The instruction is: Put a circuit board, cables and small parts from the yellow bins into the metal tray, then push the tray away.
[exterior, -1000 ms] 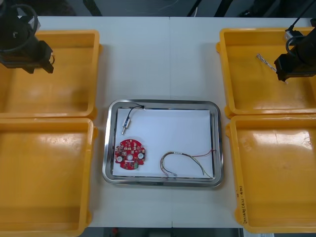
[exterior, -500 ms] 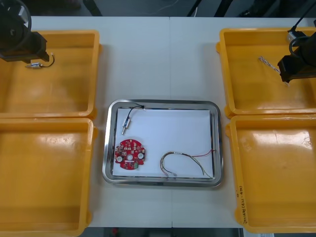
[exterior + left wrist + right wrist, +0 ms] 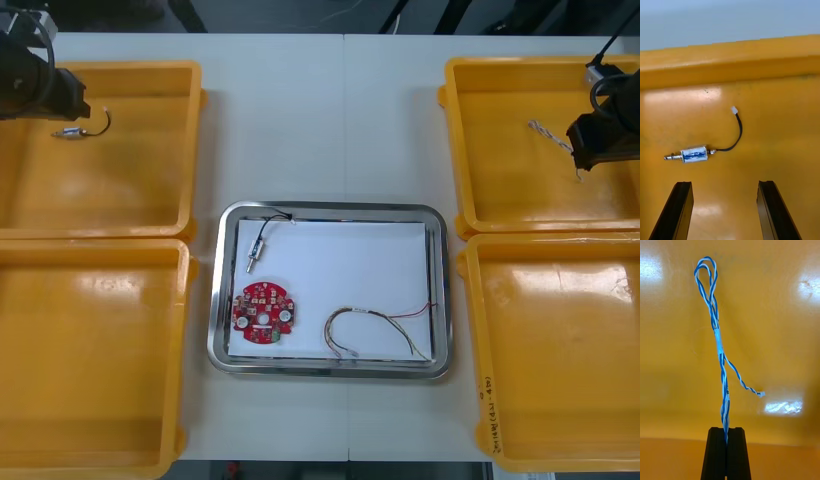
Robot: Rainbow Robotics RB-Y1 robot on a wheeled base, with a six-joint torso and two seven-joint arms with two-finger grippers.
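Now, the light surface [image 3: 320, 120] carries four yellow bins [image 3: 120, 225] with the metal tray [image 3: 325, 209] between them, white inside. The left hand [image 3: 724, 185] is at the far left bin, half cut off by the front view's corner. Its fingers stand wide apart, and a small metal part [image 3: 694, 154] on a black lead lies just beyond them. The right hand [image 3: 726, 431], over the far right bin, is pinched narrow on the blue-and-white cable [image 3: 718, 345]. Its wrist view shows the cable's loop and loose tail, while from above it's a thin streak. In the tray lie the red circuit board [image 3: 263, 313], the red-and-yellow cable [image 3: 375, 330] and another metal part [image 3: 256, 250].
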